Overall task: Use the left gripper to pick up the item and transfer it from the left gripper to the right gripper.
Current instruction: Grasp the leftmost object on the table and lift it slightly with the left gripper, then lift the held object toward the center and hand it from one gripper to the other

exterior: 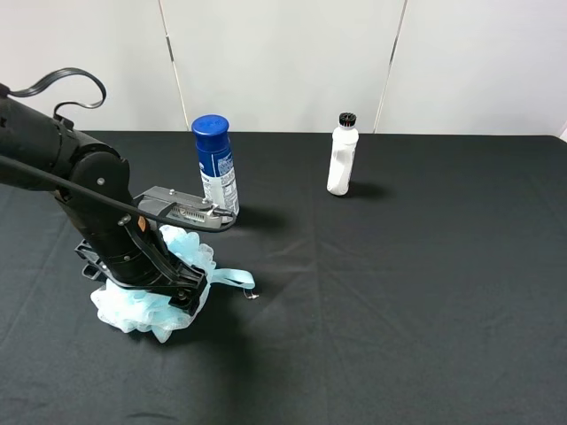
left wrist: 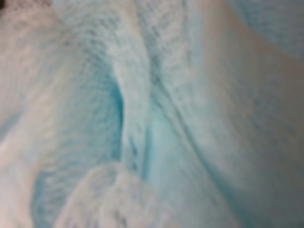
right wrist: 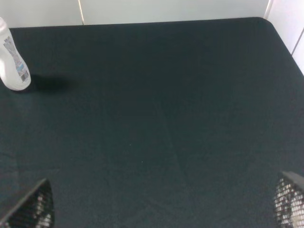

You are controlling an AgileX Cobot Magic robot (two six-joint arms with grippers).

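The fluffy light-blue and white mesh bath pouf [exterior: 146, 310] lies on the black table [exterior: 425, 292] in its near-left part, and its pale blue ribbon loop [exterior: 232, 279] trails flat on the cloth to its right. The left gripper [exterior: 200, 257] is down on the pouf with its jaws standing wide. One black wedge finger is at the left side of the ball and the other at the near right side, with mesh puffing up between them. Whether the jaws press into the mesh cannot be told. The left wrist view is filled with blurred blue and white mesh folds [left wrist: 142, 118] very close to the lens, and no fingers show there. A thick black cable [exterior: 66, 88] loops above the bulky left arm. Just beyond the silver wrist camera a blue-capped spray can [exterior: 215, 168] stands upright. Farther right, well apart from it, a small white bottle with a black cap [exterior: 342, 155] also stands upright near the far edge. The right gripper [right wrist: 159, 209] is out of the high view. Its own camera shows its two fingertips [right wrist: 28, 209] spread wide over bare black cloth, with nothing between them and the white bottle off to one side.
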